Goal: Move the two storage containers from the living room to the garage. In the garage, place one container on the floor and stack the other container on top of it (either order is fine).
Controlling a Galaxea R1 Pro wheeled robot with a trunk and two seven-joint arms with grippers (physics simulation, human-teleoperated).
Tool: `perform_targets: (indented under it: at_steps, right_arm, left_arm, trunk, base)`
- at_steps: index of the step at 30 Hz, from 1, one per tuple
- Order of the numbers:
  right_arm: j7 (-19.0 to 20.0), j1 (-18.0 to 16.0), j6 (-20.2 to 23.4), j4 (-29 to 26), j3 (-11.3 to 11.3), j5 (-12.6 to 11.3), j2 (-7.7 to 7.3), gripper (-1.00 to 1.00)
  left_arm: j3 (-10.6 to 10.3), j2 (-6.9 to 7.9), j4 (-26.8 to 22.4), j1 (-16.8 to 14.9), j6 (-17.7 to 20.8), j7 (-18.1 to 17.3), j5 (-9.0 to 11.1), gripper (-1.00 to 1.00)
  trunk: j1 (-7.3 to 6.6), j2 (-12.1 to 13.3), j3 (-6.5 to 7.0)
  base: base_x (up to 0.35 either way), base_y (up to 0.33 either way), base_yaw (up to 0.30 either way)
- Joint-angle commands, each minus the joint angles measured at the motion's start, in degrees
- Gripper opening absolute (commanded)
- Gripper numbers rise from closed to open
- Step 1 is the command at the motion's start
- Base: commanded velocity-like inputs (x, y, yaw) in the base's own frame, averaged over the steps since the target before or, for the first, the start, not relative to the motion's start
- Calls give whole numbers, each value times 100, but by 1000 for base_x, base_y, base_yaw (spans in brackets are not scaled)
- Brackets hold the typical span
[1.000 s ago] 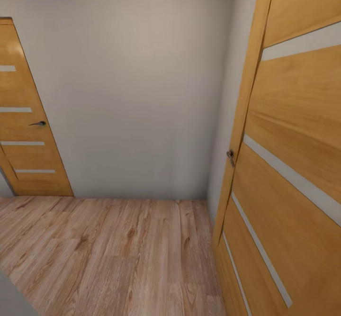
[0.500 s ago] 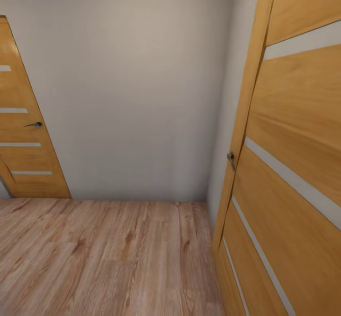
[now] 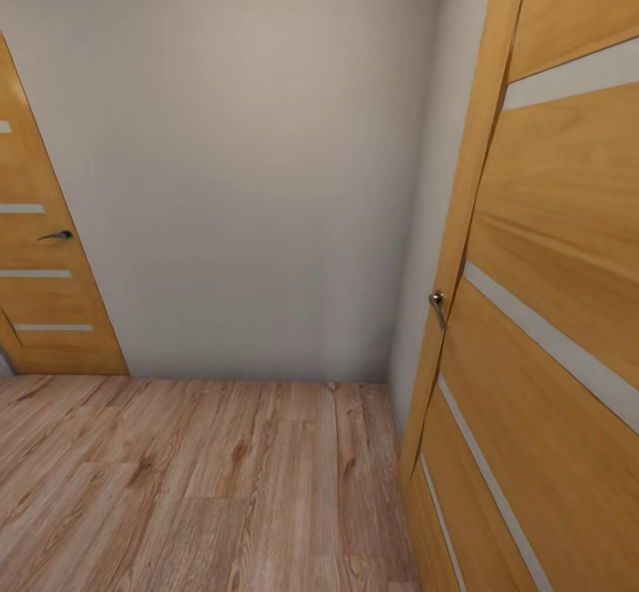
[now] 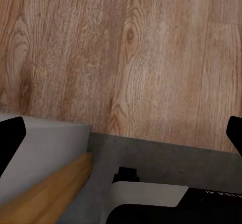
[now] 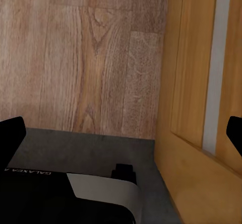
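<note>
The left pincer (image 4: 121,133) shows in the left wrist view as two black fingertips at the picture's two side edges, spread wide apart with nothing between them; beneath it lies light wood plank flooring (image 4: 126,58), then a dark grey part of the robot's base (image 4: 166,158), a pale grey wall edge (image 4: 45,148) and a strip of orange-brown wood (image 4: 55,191) beside it. The right pincer (image 5: 121,133) in the right wrist view is likewise spread apart and empty, its black fingertips at the two side edges, over the same plank flooring (image 5: 85,58) and the robot's dark base (image 5: 85,148), with an orange-brown door (image 5: 191,83) bearing a pale frosted stripe (image 5: 217,63) just beside it. In the head view a plain pale grey wall (image 3: 257,157) stands at the far side, the plank flooring (image 3: 204,485) running up to it. On the right, near, an orange-brown wooden door (image 3: 550,326) with frosted stripes and a small metal handle (image 3: 437,303) stands at an angle to the wall. At the far left stands a second such door (image 3: 40,255) with a dark handle (image 3: 55,236). The storage containers cannot be placed from these pictures.
</note>
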Motion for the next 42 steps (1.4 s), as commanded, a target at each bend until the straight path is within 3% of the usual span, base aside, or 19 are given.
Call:
perform_targets:
  at_steps: [1,16,42]
  right_arm:
    - [14,-10,-45,25,29,0,-1,100]
    - [14,-11,-45,25,29,0,-1,100]
    - [6,-11,-45,26,29,0,-1,100]
  left_arm:
    - [40,1,27,-12,-43,8,-20,100]
    - [42,5,27,-12,-43,7,-20,100]
    - [39,2,27,-12,-43,8,-20,100]
  trunk:
    - [2,-9,-10]
    - [2,-9,-10]
    - [2,-9,-10]
  base:
    - [1,0,0]
    - [183,0,0]
    - [5,21,0]
